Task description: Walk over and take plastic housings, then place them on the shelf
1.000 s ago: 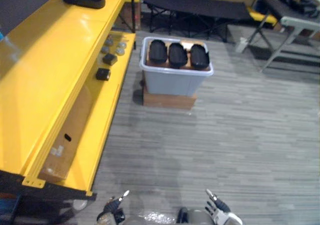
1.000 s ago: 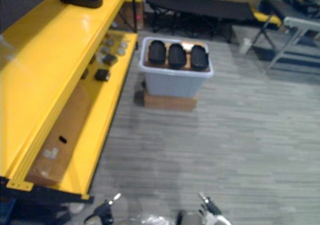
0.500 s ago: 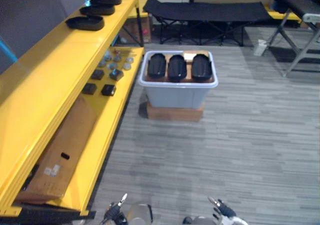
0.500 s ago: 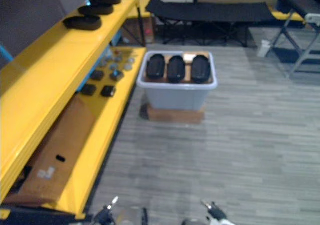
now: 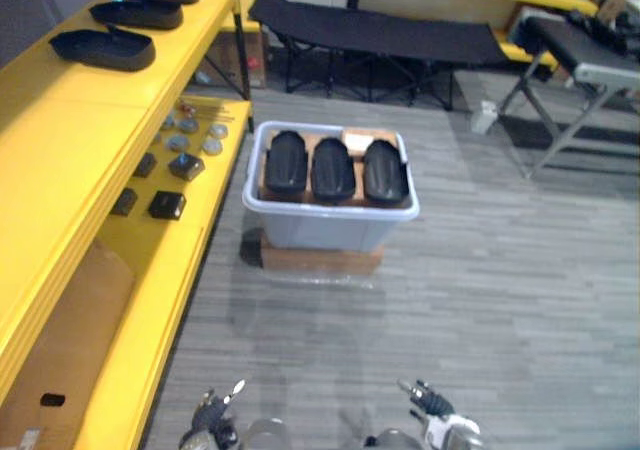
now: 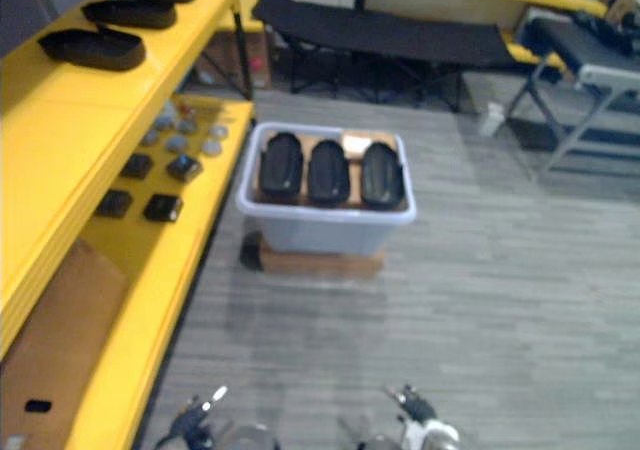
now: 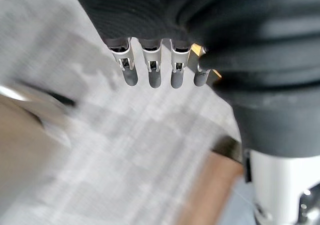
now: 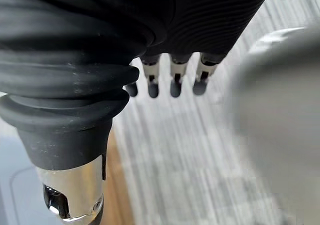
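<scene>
Left eye view, plastic housings [image 5: 331, 168] in bin [image 5: 330, 232], well apart from fingers [image 5: 236, 388]

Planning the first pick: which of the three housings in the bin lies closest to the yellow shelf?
The leftmost housing, next to the bin wall facing the yellow shelf; the other two lie farther right.
</scene>
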Controlling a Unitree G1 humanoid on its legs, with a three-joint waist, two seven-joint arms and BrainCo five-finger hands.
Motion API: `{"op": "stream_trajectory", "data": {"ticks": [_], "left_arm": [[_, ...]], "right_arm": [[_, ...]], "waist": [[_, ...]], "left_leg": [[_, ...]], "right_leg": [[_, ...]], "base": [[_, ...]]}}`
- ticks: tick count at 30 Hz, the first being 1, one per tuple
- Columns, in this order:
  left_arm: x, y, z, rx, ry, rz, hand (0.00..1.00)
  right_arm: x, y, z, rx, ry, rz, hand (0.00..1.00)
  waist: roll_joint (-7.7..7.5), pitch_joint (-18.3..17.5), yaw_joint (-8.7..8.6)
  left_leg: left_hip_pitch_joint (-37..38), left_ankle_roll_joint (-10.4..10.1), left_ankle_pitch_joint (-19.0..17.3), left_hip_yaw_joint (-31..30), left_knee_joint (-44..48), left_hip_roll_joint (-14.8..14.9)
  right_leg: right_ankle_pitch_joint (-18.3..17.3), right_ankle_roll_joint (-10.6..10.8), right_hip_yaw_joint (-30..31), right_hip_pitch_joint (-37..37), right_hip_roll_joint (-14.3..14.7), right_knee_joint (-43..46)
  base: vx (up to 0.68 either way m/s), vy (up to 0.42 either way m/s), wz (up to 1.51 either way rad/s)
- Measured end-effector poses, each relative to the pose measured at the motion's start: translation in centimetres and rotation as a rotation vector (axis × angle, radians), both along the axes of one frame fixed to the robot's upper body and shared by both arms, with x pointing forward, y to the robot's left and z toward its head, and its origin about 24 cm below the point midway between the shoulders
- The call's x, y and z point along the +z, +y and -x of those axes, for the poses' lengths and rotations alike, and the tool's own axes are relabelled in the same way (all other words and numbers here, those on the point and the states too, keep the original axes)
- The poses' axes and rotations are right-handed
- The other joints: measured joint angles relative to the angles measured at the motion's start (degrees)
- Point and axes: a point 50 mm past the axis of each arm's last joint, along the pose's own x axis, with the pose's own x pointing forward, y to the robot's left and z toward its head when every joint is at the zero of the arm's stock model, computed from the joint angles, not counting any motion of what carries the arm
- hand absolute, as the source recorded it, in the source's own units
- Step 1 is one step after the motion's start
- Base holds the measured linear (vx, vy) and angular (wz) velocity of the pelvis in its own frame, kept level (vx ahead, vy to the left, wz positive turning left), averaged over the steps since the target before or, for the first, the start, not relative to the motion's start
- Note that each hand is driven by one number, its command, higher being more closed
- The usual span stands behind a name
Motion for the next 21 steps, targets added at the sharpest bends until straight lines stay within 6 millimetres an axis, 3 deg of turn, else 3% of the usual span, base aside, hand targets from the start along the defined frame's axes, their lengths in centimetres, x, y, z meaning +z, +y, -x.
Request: {"op": "stream_trajectory", "data": {"ticks": [1, 2, 3, 4, 5, 7, 9, 11, 12, 13, 15, 16, 17, 20, 21], "left_arm": [[0.3, -0.3, -0.8, 0.01, -0.025, 0.007, 0.0], [0.4, -0.1, -0.9, 0.033, -0.03, 0.007, 0.0], [0.4, 0.1, -0.8, 0.041, -0.029, 0.002, 0.0], [0.3, 0.0, -0.9, 0.049, -0.022, 0.005, 0.0], [0.0, -1.4, -0.7, 0.053, -0.011, 0.037, 0.0], [-0.2, -3.2, -0.6, 0.056, -0.004, 0.082, 0.0], [-0.7, -4.1, 0.3, 0.063, 0.033, 0.111, 0.0], [-0.8, -3.6, 0.6, 0.118, 0.042, 0.129, 0.0], [-0.9, -3.2, 1.1, 0.139, 0.058, 0.128, 0.0], [-1.0, -2.9, 1.3, 0.143, 0.064, 0.124, 0.0], [-1.1, -2.2, 1.6, 0.15, 0.075, 0.123, 0.0], [-1.1, -2.1, 1.8, 0.156, 0.076, 0.128, 0.0], [-1.3, -2.1, 2.3, 0.152, 0.088, 0.142, 0.0], [-1.7, 0.0, 4.4, 0.141, 0.129, 0.111, 0.0], [-1.7, 0.1, 4.2, 0.129, 0.123, 0.105, 0.0]], "right_arm": [[0.1, -0.3, -0.1, -0.002, -0.008, 0.011, 0.0], [0.0, 0.1, 0.1, 0.008, -0.004, 0.009, 0.0], [-0.2, 0.5, 0.5, 0.006, 0.002, -0.001, 0.0], [-0.1, 0.6, 0.6, 0.002, -0.012, 0.001, 0.0], [0.0, 0.1, 0.2, 0.008, -0.015, 0.023, 0.0], [0.0, -0.5, 0.3, 0.014, -0.007, 0.045, 0.0], [0.1, -0.7, 0.2, 0.027, -0.007, 0.059, 0.0], [0.0, -0.9, 0.4, 0.031, 0.005, 0.071, 0.0], [-0.1, -0.8, 0.8, 0.032, 0.02, 0.069, 0.0], [-0.1, -0.8, 0.8, 0.032, 0.021, 0.071, 0.0], [-0.1, -0.7, 0.6, 0.026, 0.018, 0.08, 0.0], [0.0, -0.8, 0.4, 0.025, 0.013, 0.084, 0.0], [0.0, -1.0, 0.4, 0.022, 0.019, 0.092, 0.0], [-0.1, 0.0, 0.0, 0.032, 0.009, 0.071, 0.0], [0.0, -0.2, -0.2, 0.026, 0.002, 0.074, 0.0]], "waist": [[-0.02, 0.1, -0.09], [-1.31, -0.1, -0.04], [-2.4, -0.4, -0.12], [-2.8, -0.5, -0.74], [-0.27, -1.1, -0.94], [1.85, -1.2, -0.93], [2.23, -1.1, -1.26], [2.51, 0.3, -1.17], [2.33, 0.5, -0.8], [2.41, 0.4, -0.87], [1.59, 0.7, -0.48], [1.57, 0.8, -0.37], [2.05, 0.6, 0.16], [-1.36, -0.3, 0.38], [-1.63, 0.0, 0.41]], "left_leg": [[1.2, -2.3, -1.3, -0.6, 0.1, 0.9], [2.4, -4.7, -2.8, -1.5, 0.9, 0.5], [3.1, -5.9, -3.7, -2.0, 1.6, 0.1], [4.1, -6.7, -5.4, -3.8, 2.6, 0.6], [3.9, -6.8, -4.9, -6.1, 3.2, 2.3], [3.8, -6.8, -4.1, -7.1, 4.6, 3.4], [-0.2, -6.6, -1.2, -8.3, 14.3, 3.4], [-6.6, -10.9, 9.2, -9.9, 30.8, 4.6], [-9.0, -11.8, 6.8, -9.7, 35.0, 5.1], [-11.3, -11.1, 3.3, -8.7, 35.3, 5.0], [-14.3, -8.2, 0.5, -2.7, 21.5, 2.3], [-14.7, -8.1, 1.2, -1.8, 15.2, 1.3], [-14.2, -6.9, 5.0, -0.4, 7.3, 0.4], [-11.9, -6.4, 5.1, 1.6, 3.9, -2.9], [-12.0, -6.4, 5.1, 1.6, 4.1, -3.4]], "right_leg": [[5.6, -0.1, 0.2, -1.7, 0.0, -6.3], [13.3, -0.4, 1.6, -1.8, 0.0, -12.8], [18.1, -1.1, 2.5, -1.7, -0.2, -14.0], [19.3, -1.6, 3.0, -1.9, -0.4, -11.0], [15.4, -1.4, 2.7, -1.8, 0.8, -7.8], [12.1, -2.2, 1.5, -2.0, 1.2, -5.7], [8.7, -2.2, 1.1, -1.2, 1.2, -3.3], [6.9, -3.0, 0.4, 4.0, 1.8, -4.6], [6.5, -3.4, -0.2, 6.4, 2.0, -6.1], [6.4, -3.4, -0.6, 8.3, 1.9, -7.7], [6.9, -2.0, -0.4, 11.6, 0.2, -11.1], [6.7, -1.1, -0.2, 11.9, -0.2, -11.3], [5.6, 0.9, 0.7, 12.4, -0.5, -11.0], [5.8, 1.2, 2.4, 13.7, -2.9, -14.0], [5.8, 1.2, 2.4, 14.1, -3.2, -14.2]], "base": [[-0.19, -0.076, 0.31], [-0.12, -0.153, 0.31], [0.05, -0.275, 0.45], [0.23, -0.322, 0.61], [0.3, -0.313, 0.54], [0.25, -0.182, 0.28], [0.15, -0.125, 0.17], [0.06, -0.068, 0.1], [0.16, -0.029, 0.2], [0.28, -0.002, 0.1], [0.14, 0.082, -0.05], [-0.12, 0.173, -0.14], [-0.03, 0.141, -0.19], [0.28, 0.121, -0.03], [0.24, 0.077, 0.22]]}}
